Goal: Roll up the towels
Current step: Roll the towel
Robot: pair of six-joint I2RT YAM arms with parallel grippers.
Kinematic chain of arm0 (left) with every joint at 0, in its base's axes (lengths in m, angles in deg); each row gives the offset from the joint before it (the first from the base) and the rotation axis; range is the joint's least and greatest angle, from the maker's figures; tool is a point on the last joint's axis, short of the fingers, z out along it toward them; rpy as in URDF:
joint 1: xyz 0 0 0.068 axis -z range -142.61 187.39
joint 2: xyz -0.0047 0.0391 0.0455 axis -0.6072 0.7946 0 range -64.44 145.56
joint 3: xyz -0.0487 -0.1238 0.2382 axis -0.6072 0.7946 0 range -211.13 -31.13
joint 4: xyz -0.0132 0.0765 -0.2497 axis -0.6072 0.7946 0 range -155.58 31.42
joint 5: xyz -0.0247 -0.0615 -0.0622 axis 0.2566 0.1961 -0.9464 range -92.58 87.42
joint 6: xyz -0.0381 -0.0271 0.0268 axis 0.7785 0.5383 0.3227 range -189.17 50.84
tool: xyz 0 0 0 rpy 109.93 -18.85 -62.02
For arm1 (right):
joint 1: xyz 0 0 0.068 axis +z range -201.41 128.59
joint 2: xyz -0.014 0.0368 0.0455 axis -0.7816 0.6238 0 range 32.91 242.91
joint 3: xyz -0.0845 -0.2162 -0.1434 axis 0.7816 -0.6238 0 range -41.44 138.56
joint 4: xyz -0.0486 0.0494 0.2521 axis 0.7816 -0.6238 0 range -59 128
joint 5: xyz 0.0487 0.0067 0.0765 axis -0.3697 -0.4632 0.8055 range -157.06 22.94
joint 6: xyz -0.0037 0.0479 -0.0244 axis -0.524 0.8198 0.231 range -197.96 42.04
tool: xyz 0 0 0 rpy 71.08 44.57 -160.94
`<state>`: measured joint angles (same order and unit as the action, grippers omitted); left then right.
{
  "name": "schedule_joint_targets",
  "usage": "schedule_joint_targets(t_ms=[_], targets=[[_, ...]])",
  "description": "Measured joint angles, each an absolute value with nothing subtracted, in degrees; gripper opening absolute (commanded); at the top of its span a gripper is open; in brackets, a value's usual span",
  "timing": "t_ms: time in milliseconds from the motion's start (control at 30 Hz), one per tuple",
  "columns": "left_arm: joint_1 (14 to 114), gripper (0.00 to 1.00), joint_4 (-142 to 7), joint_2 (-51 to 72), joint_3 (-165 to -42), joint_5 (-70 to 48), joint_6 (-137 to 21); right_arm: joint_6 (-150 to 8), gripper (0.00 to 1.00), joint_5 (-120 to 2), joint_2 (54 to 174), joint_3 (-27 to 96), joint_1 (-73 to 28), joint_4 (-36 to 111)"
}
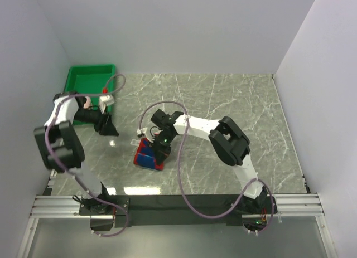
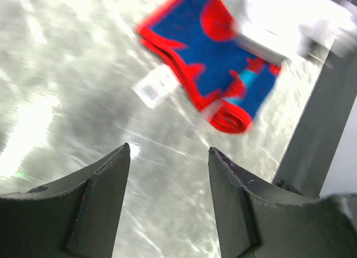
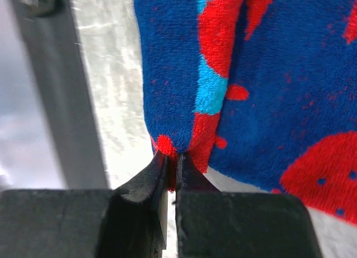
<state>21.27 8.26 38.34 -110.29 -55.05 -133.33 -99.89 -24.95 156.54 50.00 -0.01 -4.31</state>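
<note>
While my right fingers [image 3: 144, 184] pinch tight on the towel [image 1: 146, 157] at its folded edge, it lies on the counter [image 1: 223, 102] under that arm. My left fingers [image 2: 103, 185] stand apart, empty, well to its left.

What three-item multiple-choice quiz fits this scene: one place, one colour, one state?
1. Where is the green tray? A. far left corner of the table; B. far right corner; C. between the arms.
2. The towel has which colours? A. orange; B. red and blue; C. pink.
3. The right gripper is: A. open over the tray; B. open, empty; C. shut on the towel.
Answers: A, the top view shows it there; B, both wrist views show its pattern; C, it pinches the towel's edge.
</note>
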Motion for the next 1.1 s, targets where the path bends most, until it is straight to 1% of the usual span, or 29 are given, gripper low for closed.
schedule_joint_targets(t_ms=[100,200,267,333,400,567,733,800,867,933,967,1033,1067,1100], targets=[[21.5,0.67,7.2,27.8,-101.5,-53.5,-137.2,-98.4,0.00,-19.0,160.8,53.9,-1.9,-8.5],[24.6,0.69,4.6,15.1,-91.2,-50.8,-141.3,-97.1,0.00,-12.8,165.3,57.6,-3.4,-12.9],[28.0,0.71,2.9,6.7,-84.3,-48.7,-144.1,-96.7,0.00,-9.3,167.9,59.4,-4.1,-15.8],[32.5,0.71,0.9,0.0,-78.3,-46.5,-146.0,-96.5,0.00,-6.4,170.3,61.1,-4.6,-18.8],[38.1,0.71,-1.5,-4.6,-74.0,-44.1,-146.2,-96.3,0.00,-4.4,172.0,62.2,-4.8,-20.9],[53.4,0.71,-9.0,-10.7,-67.6,-38.7,-144.0,-95.7,0.00,-1.2,174.5,63.0,-5.0,-24.5],[61.0,0.70,-16.5,-9.0,-66.7,-35.0,-141.1,-95.2,0.00,0.3,175.8,63.6,-5.5,-26.0],[63.8,0.68,-19.5,-7.1,-66.7,-33.9,-139.9,-94.9,0.00,0.6,176.1,63.7,-5.7,-26.4],[66.4,0.65,-22.0,-4.6,-66.7,-32.9,-138.8,-94.6,0.00,0.9,176.5,64.1,-6.0,-26.8],[68.9,0.54,-24.4,-1.2,-66.7,-32.1,-137.5,-94.3,0.00,1.1,176.8,64.3,-6.3,-27.2],[69.8,0.45,-25.0,0.3,-66.7,-31.5,-137.1,-94.2,0.00,1.1,176.8,64.3,-6.5,-27.3],[70.9,0.35,-26.3,2.9,-67.0,-30.3,-136.6,-93.8,0.00,1.1,176.8,64.3,-6.6,-27.3],[71.1,0.26,-27.0,4.4,-67.5,-29.7,-136.3,-93.6,0.03,1.0,176.8,64.3,-6.7,-27.3],[71.2,0.22,-27.3,5.3,-68.0,-29.4,-135.8,-93.3,0.11,1.0,176.8,64.3,-6.9,-27.3]])
